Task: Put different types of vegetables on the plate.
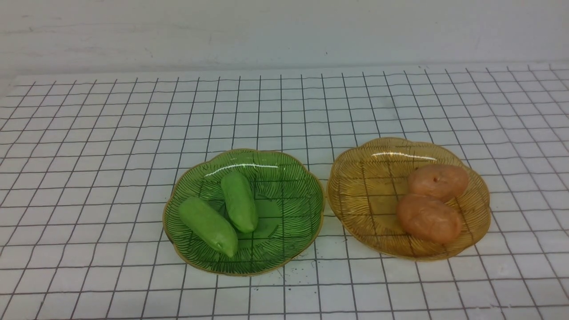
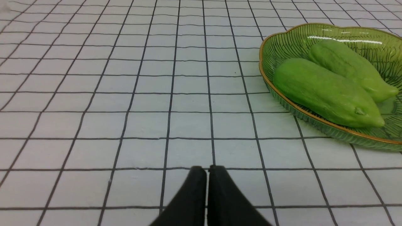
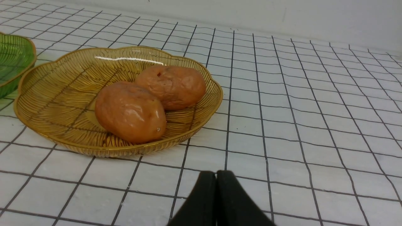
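Both sets of jaws are pressed together and pinching nothing; the left gripper (image 2: 207,169) hangs low over bare bench (image 1: 89,178) on the near side of the green plate (image 1: 289,169), and the right gripper (image 3: 216,174) hangs low over the bench just off the near edge of the amber plate (image 1: 355,178); neither arm shows in the front view. Both cucumber-like pieces, the nearer one (image 1: 208,226) and the farther one (image 1: 240,201), lie side by side in the green plate, close enough that they seem to touch; both potato-like pieces, the nearer (image 1: 428,218) and the farther (image 1: 438,181), sit pressed against each other in the amber plate; so each plate holds one kind only, and a mix on one plate, as I read the task, would mean carrying a piece across. Trouble seems likeliest at the pick: these pieces look smooth and glossy, so closing jaws could squirt one sideways; the neighbours are so close that a finger going down between them may shove the wrong one or ride up on it; the plates look light and glassy with sloped, ribbed walls, so a push against the rim could skate a plate over the bench or tip it; the two plates stand nearly rim to rim, so a nudge to one may knock the other; a rounded piece dropped on a slope may roll out.
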Tool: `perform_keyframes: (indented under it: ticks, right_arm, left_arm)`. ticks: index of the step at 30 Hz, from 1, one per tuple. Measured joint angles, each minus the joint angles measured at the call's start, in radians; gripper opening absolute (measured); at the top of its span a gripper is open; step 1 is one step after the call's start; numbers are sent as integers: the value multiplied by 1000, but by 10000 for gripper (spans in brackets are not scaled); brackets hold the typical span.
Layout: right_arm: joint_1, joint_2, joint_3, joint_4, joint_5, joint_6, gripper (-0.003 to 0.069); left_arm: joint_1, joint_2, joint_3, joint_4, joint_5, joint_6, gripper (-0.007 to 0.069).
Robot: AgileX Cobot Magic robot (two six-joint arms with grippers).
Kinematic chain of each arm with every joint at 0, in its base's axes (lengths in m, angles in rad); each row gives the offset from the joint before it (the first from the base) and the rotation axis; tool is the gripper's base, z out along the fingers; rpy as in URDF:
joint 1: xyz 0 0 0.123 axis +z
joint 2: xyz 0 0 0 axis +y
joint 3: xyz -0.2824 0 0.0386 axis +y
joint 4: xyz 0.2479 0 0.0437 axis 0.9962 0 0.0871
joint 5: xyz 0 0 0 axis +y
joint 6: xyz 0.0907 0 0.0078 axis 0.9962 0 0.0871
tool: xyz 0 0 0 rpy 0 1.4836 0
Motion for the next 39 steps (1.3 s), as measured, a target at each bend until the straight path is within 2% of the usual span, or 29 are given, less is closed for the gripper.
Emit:
perform_keyframes:
  ticks: [39]
  right_arm:
    - [0,0,0,0,0,3,-15]
  left_arm:
    - [-34,0,0,0,0,0,-7]
